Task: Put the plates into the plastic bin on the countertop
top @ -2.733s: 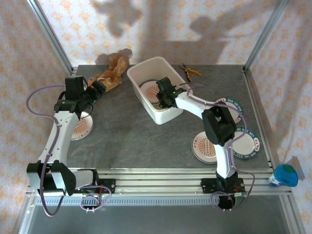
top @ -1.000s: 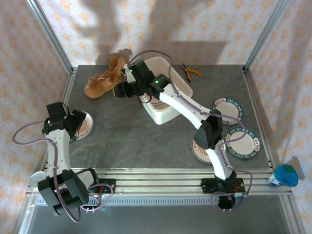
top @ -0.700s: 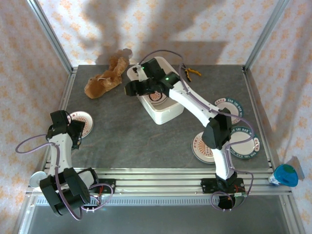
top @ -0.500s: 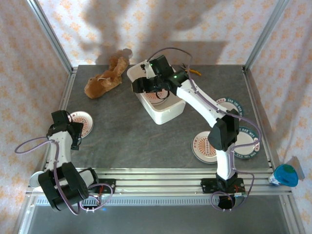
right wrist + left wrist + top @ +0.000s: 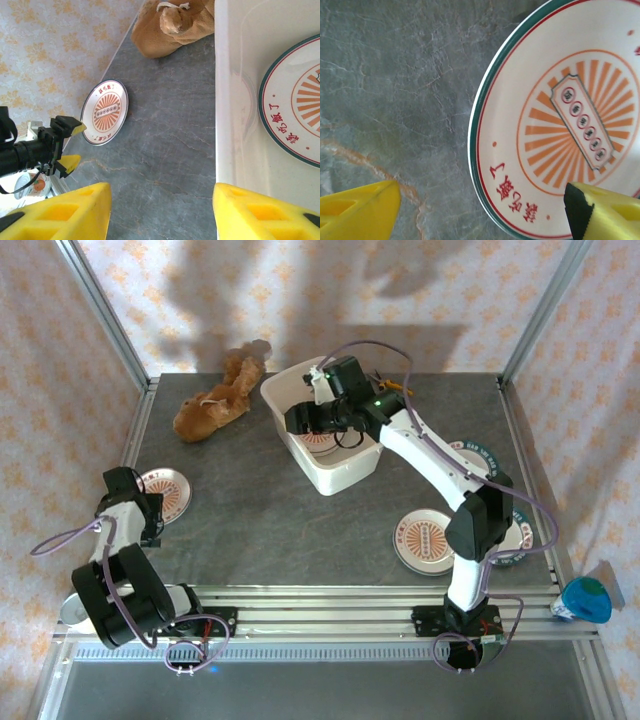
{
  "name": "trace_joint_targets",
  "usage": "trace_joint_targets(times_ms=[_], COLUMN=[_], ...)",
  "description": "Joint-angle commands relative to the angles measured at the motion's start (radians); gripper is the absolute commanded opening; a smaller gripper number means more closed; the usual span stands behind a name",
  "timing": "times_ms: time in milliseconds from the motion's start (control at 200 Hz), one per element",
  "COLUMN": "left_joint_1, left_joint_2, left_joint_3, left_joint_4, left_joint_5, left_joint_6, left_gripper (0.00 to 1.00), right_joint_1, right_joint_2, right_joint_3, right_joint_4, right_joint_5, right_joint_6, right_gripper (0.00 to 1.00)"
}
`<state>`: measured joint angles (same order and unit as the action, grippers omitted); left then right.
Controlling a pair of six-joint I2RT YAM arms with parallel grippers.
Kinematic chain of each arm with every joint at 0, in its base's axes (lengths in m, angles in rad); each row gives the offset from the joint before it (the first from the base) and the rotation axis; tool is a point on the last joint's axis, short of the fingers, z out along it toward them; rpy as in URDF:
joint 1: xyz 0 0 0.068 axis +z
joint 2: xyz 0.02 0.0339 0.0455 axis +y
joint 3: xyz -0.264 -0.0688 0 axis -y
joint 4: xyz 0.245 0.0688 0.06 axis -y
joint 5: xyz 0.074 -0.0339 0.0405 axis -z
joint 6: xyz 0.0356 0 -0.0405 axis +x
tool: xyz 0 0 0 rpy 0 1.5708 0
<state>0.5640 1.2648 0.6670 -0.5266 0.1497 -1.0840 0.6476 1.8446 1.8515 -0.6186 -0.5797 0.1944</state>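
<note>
Between my left fingers [image 5: 360, 210], spread wide and holding nothing, sits the green rim of a sunburst plate [image 5: 555, 125] lying flat on the surface [image 5: 395, 75], close to its left rail. I judge this to be the pick step: the next move calls for dropping lower and closing on that rim. My right fingers [image 5: 260, 210] are spread too, empty, hanging over the left wall of the plastic bin [image 5: 235, 100]. Its floor holds one plate [image 5: 295, 110] that I can see; whether others lie beneath I cannot tell. Three more plates [image 5: 430, 540] lie on the surface right of the bin.
</note>
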Motion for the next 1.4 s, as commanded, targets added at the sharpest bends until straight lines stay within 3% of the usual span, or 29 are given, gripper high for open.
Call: trace_joint_targets(times_ms=[0,225,631,1036,1396], left_joint_1=[0.007,0.007,0.007,0.007,0.007], left_joint_2=[0.048,0.101,0.199,0.104,0.219], left_joint_3=[0.022,0.043,0.062,0.038,0.060], left_joint_4=[0.039,0.060,0.054,-0.015,0.073], left_joint_5=[0.017,0.019,0.048,0.004,0.093], left_joint_6=[-0.027,-0.007,-0.018,-0.022,-0.010], left_gripper=[0.87,0.85,0.84,0.87,0.87], right_joint_1=[-0.024,-0.069,-0.151,-0.181,-0.181], right_joint_2=[-0.061,-0.126,-0.078,-0.046,-0.050], right_joint_3=[-0.035,-0.170,-0.177,-0.162,-0.191], right_joint_4=[0.065,0.193,0.201,0.203,0.206], right_joint_5=[0.013,0.006,-0.084,-0.136,-0.140], right_joint_6=[0.012,0.037,0.055,0.066,0.070], right_gripper=[0.55,0.53,0.49,0.48,0.47])
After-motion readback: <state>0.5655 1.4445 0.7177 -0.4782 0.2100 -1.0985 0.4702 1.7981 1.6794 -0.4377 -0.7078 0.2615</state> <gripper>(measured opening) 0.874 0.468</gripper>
